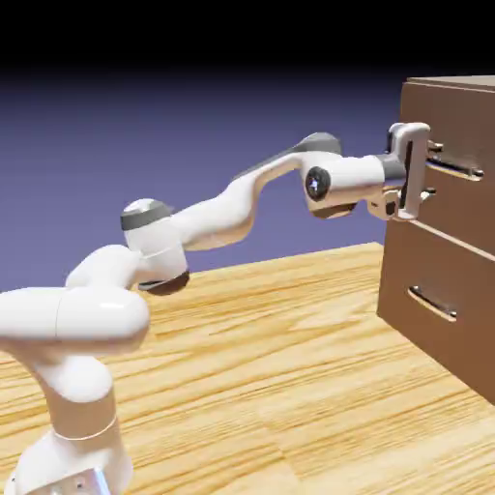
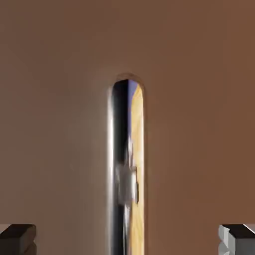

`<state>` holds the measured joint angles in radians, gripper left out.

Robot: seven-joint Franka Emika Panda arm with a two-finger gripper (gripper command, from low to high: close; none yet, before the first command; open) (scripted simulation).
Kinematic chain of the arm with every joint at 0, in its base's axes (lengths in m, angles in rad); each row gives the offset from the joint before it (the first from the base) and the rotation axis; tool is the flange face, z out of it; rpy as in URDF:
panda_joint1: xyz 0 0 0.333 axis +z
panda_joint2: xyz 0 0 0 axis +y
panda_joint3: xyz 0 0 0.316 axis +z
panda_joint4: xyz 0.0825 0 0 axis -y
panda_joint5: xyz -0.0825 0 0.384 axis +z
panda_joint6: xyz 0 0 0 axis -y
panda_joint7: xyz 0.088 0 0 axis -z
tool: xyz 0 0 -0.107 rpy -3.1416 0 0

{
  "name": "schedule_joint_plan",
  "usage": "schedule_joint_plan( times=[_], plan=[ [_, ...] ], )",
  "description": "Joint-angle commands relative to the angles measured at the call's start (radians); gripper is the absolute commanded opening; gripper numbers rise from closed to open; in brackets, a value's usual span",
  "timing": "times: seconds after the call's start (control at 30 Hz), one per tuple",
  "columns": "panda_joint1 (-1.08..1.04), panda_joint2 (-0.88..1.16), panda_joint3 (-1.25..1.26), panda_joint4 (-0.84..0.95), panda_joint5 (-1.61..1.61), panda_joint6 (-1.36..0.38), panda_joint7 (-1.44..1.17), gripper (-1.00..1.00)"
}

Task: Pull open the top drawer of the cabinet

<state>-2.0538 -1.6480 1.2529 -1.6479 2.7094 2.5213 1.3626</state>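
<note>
In the exterior view the white arm [image 1: 232, 208] reaches from the lower left across the wood-grain surface [image 1: 290, 387] toward the cabinet [image 1: 454, 232], which stands at the right edge of the picture. The pincer [image 1: 430, 169] sits at the front of the top drawer [image 1: 464, 135], its two fingers one above the other, the upper finger above the silver handle [image 1: 454, 169] and the lower one below it. The fingers stand apart and do not press on the bar, so the pincer is released around the handle. The top drawer front lies flush with the cabinet face. Below it is the lower drawer [image 1: 440, 290] with its own handle [image 1: 432, 304], well clear of the hand. Nothing lies on the surface between the robot's base and the cabinet.

In the hand view the brown drawer front [image 2: 60, 99] fills the picture. The handle [image 2: 127, 164] runs as an upright shiny bar through the middle, mirroring the surface and the backdrop. The two grey fingertips [image 2: 17, 239] show in the bottom corners, far apart, with the bar between them and touching neither.
</note>
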Motion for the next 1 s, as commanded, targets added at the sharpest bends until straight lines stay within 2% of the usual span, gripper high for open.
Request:
schedule_joint_plan(
  times=[0.0,0.1,0.13,0.97],
  plan=[
    [-0.023,0.004,0.0,0.036,-0.002,0.013,0.007,0.0],
    [-0.082,0.012,0.001,0.13,-0.005,0.047,0.024,0.0],
    [-0.082,0.013,0.001,0.13,-0.005,0.047,0.024,-1.0],
    [0.529,-0.078,-0.037,-0.74,-0.066,-0.213,-0.088,-1.0]
  ],
)
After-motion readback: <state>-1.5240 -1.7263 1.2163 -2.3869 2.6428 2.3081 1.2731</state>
